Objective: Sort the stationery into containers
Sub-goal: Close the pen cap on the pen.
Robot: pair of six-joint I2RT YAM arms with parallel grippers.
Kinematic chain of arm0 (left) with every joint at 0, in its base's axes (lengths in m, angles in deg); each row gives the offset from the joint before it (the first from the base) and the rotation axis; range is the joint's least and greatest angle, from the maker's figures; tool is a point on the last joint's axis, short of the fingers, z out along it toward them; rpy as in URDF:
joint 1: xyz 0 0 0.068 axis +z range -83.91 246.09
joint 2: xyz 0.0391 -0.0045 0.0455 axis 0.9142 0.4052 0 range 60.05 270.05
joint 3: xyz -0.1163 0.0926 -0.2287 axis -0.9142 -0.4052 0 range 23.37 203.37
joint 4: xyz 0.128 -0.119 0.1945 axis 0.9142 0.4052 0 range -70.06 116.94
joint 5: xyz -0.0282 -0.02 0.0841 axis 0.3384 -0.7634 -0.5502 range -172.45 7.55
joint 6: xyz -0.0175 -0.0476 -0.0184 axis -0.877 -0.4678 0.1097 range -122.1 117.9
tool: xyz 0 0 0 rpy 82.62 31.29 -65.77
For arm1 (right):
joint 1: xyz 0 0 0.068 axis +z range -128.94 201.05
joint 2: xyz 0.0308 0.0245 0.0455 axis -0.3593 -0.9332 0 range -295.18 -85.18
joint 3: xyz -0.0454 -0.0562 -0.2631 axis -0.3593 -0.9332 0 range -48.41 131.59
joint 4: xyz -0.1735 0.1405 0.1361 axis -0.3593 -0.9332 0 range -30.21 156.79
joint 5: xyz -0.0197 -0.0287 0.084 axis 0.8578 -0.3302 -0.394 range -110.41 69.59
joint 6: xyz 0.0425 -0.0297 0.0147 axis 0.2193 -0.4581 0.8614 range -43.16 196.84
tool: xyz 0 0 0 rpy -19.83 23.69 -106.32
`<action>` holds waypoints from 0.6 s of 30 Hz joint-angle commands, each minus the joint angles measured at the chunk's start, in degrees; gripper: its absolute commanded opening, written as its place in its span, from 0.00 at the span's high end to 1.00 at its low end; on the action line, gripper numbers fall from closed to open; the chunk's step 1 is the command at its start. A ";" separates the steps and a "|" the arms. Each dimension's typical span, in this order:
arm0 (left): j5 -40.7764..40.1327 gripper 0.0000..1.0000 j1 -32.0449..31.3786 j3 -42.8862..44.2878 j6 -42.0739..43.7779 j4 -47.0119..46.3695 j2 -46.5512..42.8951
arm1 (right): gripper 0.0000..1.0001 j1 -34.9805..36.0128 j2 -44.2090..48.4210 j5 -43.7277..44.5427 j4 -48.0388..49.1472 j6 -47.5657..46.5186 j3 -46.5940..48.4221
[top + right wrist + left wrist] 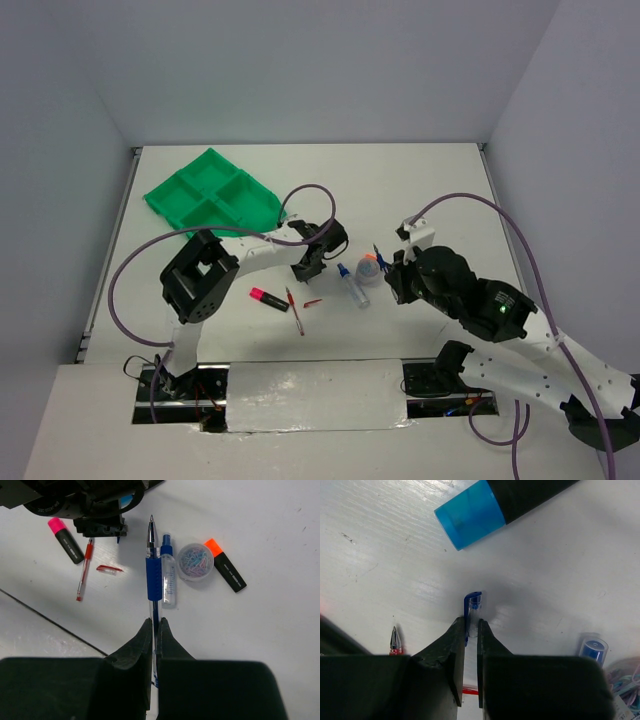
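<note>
White table (440, 190) between pale walls. Far left, green tray (213, 192). Right arm bent inward, right gripper (154, 625) clamped on blue pen (154, 575), tip pointing away. Left arm stretched to centre, left gripper (471, 625) pinching blue pen cap (474, 605).

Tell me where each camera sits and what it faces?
Top: above and behind, looking down on table, tray, left arm and right arm.
Left wrist: faces down past the left end effector, pinching a pen cap.
Right wrist: faces down past the right end effector, holding a blue pen.
Shared: top and right wrist show the tube.
</note>
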 commanded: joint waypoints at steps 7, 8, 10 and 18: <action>-0.85 1.00 -0.37 -2.93 4.17 -0.62 -1.83 | 1.00 0.22 0.66 1.25 2.91 0.54 -1.23; -1.11 1.00 -0.46 -2.75 3.83 0.34 -1.56 | 1.00 0.31 0.57 0.90 2.99 0.71 -1.40; -1.11 1.00 -0.90 -3.62 4.61 -1.74 -2.17 | 1.00 0.22 0.57 0.46 3.52 0.80 -2.19; -2.95 1.00 -2.40 -7.15 13.22 -9.76 -18.86 | 1.00 0.04 5.04 -12.89 18.26 4.83 -12.11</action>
